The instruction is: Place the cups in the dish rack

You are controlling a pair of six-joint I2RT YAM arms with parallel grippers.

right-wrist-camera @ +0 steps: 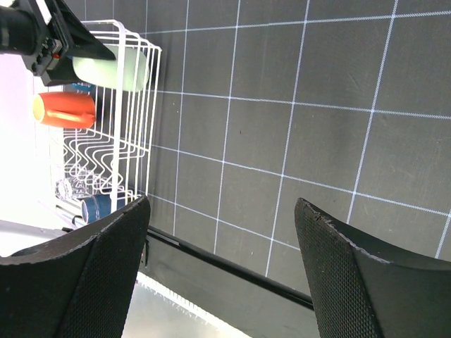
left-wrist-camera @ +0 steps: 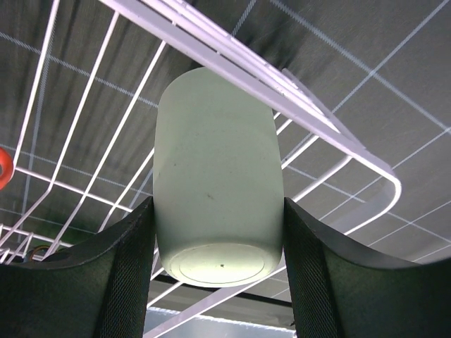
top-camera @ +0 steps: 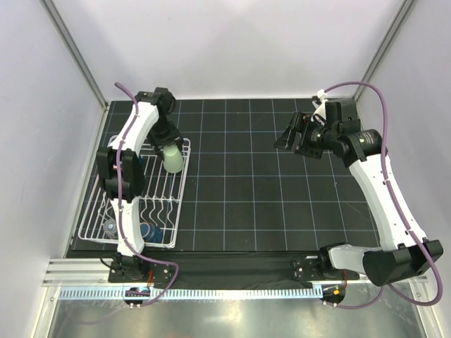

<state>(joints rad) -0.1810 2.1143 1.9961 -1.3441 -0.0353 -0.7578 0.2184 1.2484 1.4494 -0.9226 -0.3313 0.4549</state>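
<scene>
At the near left corner of the bench, the near end of the white wire dish rack holds a small blue mug lying on its side. A clear glass beside it is faint and partly hidden behind the left arm. The rack runs along the left edge, close to the wall.

Farther in, the left arm blocks the overhead view of the rack's middle. Only the right wrist view shows an orange mug lying there. A blue sliver next to it is too cut off to identify.

At the rack's far right corner, the left gripper clamps the pale green tumbler near its base, one pad on each side. The tumbler is upside down inside the rim wire. Whether it rests on the rack cannot be told.

The black gridded mat stretches from the rack to the right edge. Above its far right part, the right gripper hangs with jaws spread wide, holding nothing.
</scene>
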